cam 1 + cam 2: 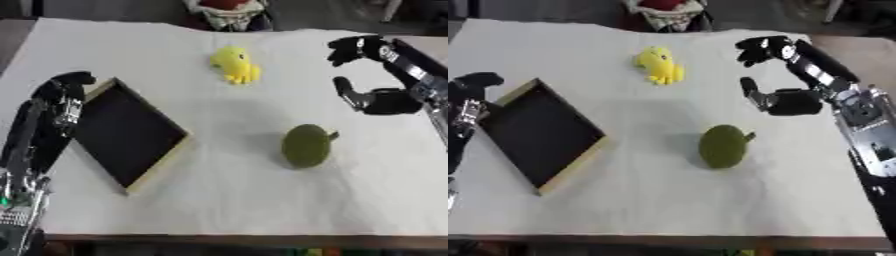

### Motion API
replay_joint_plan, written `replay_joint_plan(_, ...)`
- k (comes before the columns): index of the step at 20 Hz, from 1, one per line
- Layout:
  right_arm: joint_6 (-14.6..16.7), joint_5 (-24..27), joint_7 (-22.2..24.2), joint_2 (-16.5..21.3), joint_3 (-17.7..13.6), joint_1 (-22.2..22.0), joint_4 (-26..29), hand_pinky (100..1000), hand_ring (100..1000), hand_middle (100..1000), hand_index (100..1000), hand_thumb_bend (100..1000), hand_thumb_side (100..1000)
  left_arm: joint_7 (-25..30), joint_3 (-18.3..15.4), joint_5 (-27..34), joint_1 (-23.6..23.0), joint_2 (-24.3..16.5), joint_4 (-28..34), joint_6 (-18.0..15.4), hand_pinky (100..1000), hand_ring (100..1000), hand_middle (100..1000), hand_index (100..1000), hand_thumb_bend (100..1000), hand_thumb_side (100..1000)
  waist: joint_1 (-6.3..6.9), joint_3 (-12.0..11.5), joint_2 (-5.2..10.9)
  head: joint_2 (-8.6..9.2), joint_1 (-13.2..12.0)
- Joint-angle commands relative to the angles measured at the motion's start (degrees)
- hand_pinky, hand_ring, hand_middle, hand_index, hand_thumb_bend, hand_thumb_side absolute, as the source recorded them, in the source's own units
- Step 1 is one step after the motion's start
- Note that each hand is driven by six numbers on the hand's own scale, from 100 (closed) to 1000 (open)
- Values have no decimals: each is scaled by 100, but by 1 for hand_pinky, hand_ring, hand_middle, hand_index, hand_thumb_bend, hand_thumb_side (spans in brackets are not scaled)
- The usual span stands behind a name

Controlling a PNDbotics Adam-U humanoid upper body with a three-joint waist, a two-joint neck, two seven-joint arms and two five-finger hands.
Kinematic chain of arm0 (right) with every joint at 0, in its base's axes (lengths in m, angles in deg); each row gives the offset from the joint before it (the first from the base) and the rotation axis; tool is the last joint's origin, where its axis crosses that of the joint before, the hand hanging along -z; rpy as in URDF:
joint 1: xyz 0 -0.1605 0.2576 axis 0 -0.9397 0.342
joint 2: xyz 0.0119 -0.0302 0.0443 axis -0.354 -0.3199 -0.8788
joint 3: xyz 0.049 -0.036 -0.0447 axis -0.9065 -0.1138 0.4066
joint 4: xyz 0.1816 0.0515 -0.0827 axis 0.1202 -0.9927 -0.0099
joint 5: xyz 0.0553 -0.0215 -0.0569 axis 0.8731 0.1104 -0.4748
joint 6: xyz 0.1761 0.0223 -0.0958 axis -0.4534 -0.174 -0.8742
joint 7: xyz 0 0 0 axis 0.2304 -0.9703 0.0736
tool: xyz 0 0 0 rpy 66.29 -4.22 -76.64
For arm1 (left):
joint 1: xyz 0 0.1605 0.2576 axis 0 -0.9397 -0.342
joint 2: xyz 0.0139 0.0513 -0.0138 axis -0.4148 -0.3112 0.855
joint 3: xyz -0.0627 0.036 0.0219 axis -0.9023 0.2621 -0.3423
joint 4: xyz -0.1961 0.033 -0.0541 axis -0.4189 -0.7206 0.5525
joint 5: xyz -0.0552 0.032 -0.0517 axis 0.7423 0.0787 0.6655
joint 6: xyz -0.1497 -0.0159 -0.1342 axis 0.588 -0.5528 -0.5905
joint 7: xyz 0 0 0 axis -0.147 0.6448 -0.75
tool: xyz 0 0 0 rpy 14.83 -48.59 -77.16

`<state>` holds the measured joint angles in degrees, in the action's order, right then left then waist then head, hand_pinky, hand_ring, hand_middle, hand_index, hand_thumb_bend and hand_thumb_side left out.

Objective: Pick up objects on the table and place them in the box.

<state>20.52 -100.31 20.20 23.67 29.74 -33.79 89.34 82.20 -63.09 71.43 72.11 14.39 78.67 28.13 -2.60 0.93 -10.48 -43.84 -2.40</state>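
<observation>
- We see two things left on the white cloth-covered table [227, 200]: a round, dull green fruit-shaped toy with a short stalk [307, 145] near the middle, and a small yellow soft toy with stubby legs [235, 64] farther back.
- The shallow box with a dark inside and pale wooden rim [129, 132] lies askew on our left side and looks empty, so we judge the task to be near its start.
- Our right hand [785, 100] hangs above the table on the right, to the right of the two toys and apart from both. Its fingers are spread and its thumb stands out, holding nothing.
- Our left hand [61, 95] sits by the box's outer edge. Its fingers look curled, but we cannot tell for certain, nor whether it touches the rim.
- We judge the step in hand to be the reach for a first toy, most likely the green one, which lies just below and inward of the open hand.
- To do it well, we would bring the palm over the broad middle of the green toy, not the stalk, since a round body may roll away from a sideways push.
- We would close the thumb and fingers on opposite sides, then lift clear before carrying it leftward.
- We would release low over the dark floor, well inside the tilted rim.
</observation>
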Motion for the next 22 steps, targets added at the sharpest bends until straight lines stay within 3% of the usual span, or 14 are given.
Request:
replay_joint_plan(1, 54, -50, 183, 278, 225, 237, -187, 810, 745, 740, 906, 100, 397, 19, 10, 16, 31, -137, 72, -16, 526, 873, 697, 787, 100, 725, 8, -14, 102, -28, 21)
replay_joint_plan(11, 324, -364, 622, 394, 829, 522, -597, 826, 767, 772, 915, 100, 586, 35, 23, 8, 33, -153, 63, -15, 526, 875, 697, 787, 100, 727, -31, -65, 95, -28, 13)
replay_joint_plan(22, 611, -652, 1011, 684, 1186, 569, -531, 840, 784, 799, 920, 100, 717, 48, 16, -18, 15, -180, 52, -5, 527, 877, 697, 787, 100, 731, -94, -65, 103, -28, -21)
